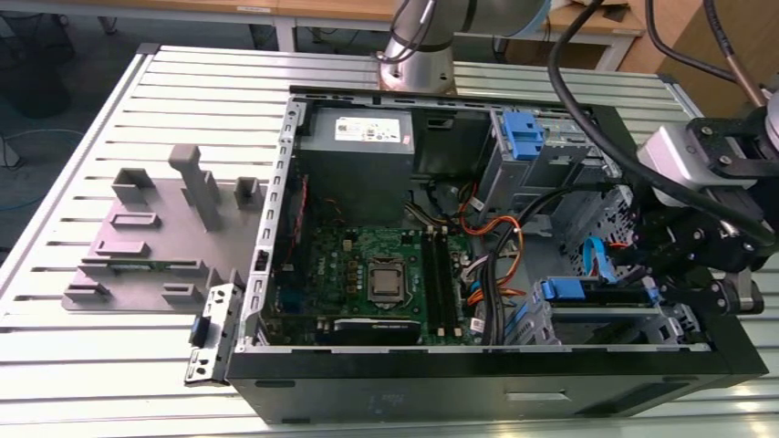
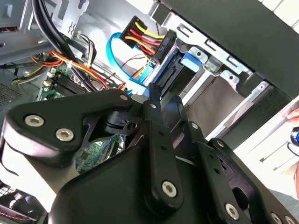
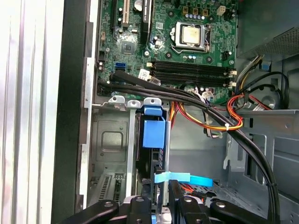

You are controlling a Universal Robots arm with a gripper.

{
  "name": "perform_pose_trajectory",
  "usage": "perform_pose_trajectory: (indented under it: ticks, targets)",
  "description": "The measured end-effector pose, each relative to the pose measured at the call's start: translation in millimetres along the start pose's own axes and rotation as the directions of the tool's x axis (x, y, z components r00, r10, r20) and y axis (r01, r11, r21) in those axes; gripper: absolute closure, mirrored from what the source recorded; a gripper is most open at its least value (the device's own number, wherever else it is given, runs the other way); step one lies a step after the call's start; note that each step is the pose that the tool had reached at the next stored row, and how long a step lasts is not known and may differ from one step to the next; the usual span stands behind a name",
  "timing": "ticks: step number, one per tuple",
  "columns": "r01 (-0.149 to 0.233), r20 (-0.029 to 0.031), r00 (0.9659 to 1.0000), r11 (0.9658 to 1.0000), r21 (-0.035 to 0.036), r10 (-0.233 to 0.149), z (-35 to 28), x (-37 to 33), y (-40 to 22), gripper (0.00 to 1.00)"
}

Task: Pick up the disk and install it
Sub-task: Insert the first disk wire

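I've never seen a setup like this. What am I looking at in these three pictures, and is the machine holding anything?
It is one robot arm working over an open computer case that lies on a slatted metal table. The exterior view looks at the whole scene from off the arm; both wrist views come from cameras riding on the arm, looking past its black gripper into the case. Inside is the green motherboard. A grey holder block sits on the table beside the case. The gripper is at a drive bay where the disk, with its blue rail, stands on edge; whether it grips the disk I cannot tell.
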State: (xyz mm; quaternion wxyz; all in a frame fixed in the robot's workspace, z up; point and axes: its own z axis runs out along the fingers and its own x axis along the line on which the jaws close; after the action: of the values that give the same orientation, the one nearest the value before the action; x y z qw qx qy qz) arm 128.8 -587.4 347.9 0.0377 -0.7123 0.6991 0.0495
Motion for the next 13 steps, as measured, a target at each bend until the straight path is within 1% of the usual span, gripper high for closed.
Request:
perform_pose_trajectory:
  ticks: [5, 9, 11, 13]
  targets:
    - [0.0, 0.0, 1.0, 1.0, 0.0, 0.0, -0.1, 0.1, -5.6, 0.71]
    - [-0.005, -0.0004, 1.0, 1.0, 0.0006, 0.005, 0.2, -1.9, -5.9, 0.71]
    - [-0.005, -0.0019, 1.0, 1.0, 0.0007, 0.005, 0.4, -3.7, -6.0, 0.71]
    - [-0.007, -0.007, 1.0, 1.0, 0.0007, 0.007, 0.6, -5.2, -6.0, 0.71]
